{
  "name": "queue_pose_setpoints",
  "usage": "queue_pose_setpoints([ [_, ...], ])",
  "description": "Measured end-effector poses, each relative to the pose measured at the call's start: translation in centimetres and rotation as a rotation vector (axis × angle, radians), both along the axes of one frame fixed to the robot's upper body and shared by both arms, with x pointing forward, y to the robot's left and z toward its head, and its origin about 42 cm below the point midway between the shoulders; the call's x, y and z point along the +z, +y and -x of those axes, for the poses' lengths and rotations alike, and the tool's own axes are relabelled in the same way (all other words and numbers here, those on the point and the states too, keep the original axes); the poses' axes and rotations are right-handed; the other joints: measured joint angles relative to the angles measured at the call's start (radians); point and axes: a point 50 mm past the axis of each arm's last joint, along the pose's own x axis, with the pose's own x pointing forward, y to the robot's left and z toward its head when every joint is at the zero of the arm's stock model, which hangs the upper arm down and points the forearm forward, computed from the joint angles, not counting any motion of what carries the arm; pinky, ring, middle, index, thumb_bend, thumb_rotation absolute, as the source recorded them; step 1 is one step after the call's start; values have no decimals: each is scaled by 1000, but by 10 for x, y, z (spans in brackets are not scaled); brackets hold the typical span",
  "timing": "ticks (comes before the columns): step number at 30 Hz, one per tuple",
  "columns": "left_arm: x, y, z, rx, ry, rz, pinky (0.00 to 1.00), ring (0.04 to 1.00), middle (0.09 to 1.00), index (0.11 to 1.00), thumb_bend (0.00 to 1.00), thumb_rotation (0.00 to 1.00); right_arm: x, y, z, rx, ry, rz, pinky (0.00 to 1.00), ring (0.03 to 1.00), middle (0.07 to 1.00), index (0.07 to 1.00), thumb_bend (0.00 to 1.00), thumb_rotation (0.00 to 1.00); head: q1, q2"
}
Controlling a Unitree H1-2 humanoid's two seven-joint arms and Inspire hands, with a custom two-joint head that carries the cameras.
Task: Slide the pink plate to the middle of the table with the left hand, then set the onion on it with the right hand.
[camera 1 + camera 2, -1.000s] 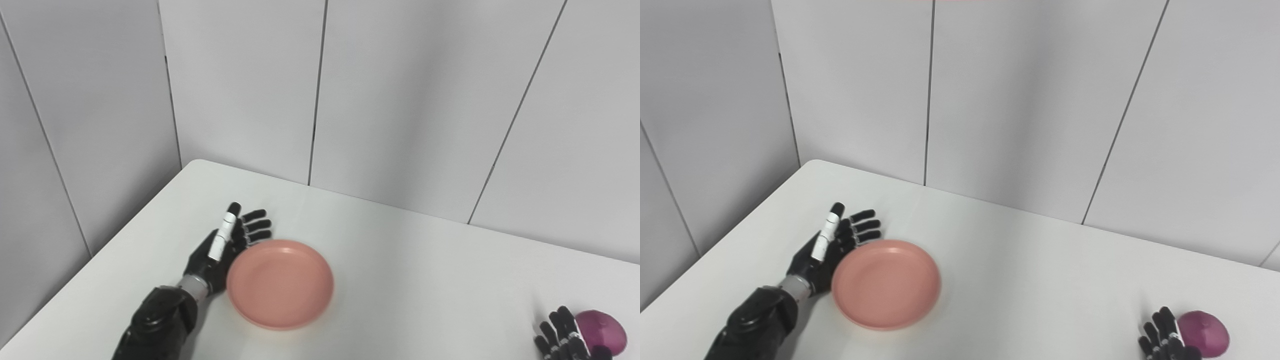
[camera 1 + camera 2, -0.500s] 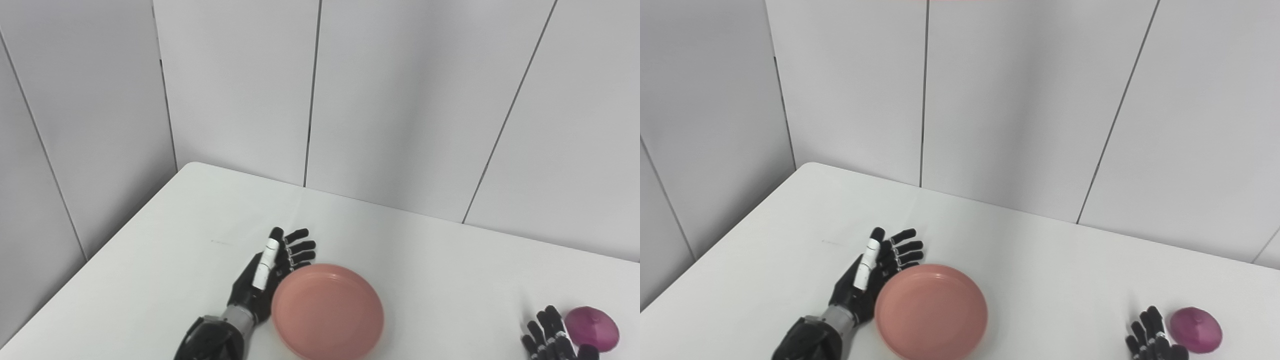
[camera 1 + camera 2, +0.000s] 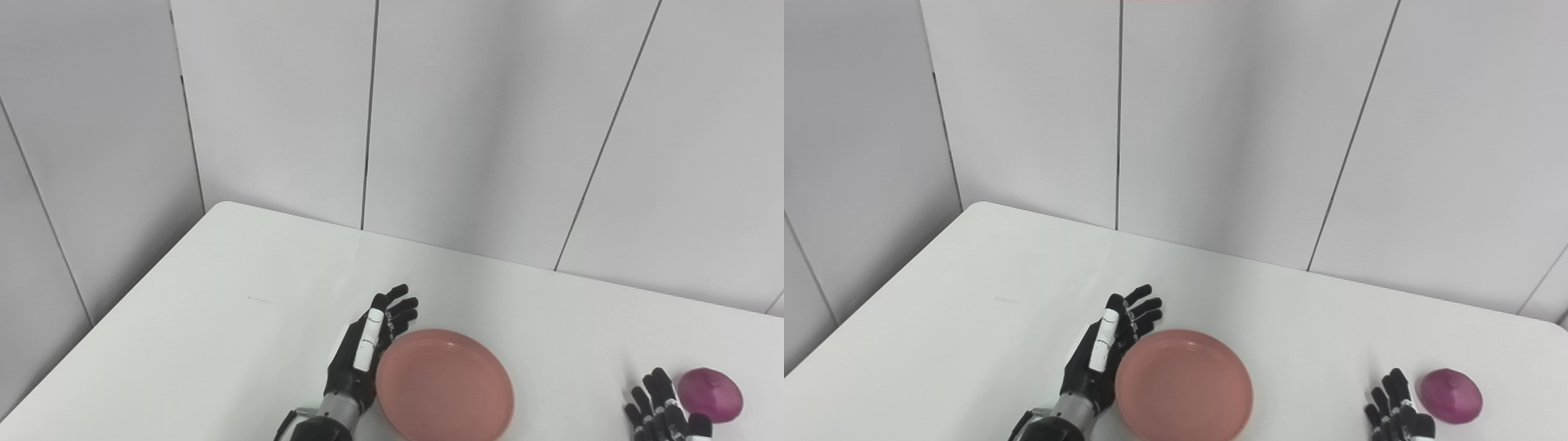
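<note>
The pink plate [image 3: 445, 386] lies flat on the white table [image 3: 245, 318], near its front edge and about mid-width. My left hand [image 3: 367, 349] stands edge-on against the plate's left rim, open, fingers straight and pointing away from me. The purple onion [image 3: 710, 394] rests on the table at the far right. My right hand [image 3: 660, 415] sits just left of the onion, fingers spread and open, holding nothing; its lower part is cut off by the picture's bottom edge.
Grey wall panels [image 3: 478, 122] close off the table's back and left sides. The table's rounded back-left corner [image 3: 223, 205] shows. Bare white tabletop stretches behind the plate and to its left.
The left hand and the pink plate have slid rightward along the table. The camera has also panned right. The right hand and onion stay put.
</note>
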Motion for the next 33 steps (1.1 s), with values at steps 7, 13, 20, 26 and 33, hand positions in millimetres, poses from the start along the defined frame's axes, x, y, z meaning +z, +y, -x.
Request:
queue_pose_setpoints([
  [7,0,0,-2,2,0,-9,929,838,814,807,782,884,-1,13,-1,2,7,27,1000,986,986,970,877,980,-101,18],
  [13,1,7,-3,-2,-5,-18,916,838,822,812,785,877,-1,34,-3,12,8,15,1000,993,997,979,854,999,-216,29],
  [20,2,29,-4,9,-4,-47,895,827,813,809,795,879,-1,51,-6,17,11,22,1000,983,990,972,848,1000,-286,25],
  [26,3,39,-5,15,-1,-67,895,827,811,805,785,877,-1,59,-11,22,14,23,1000,982,990,969,872,980,-307,12],
  [33,4,44,-12,20,4,-80,883,824,798,792,811,874,0,61,-11,5,3,37,1000,979,975,956,916,940,-339,8],
])
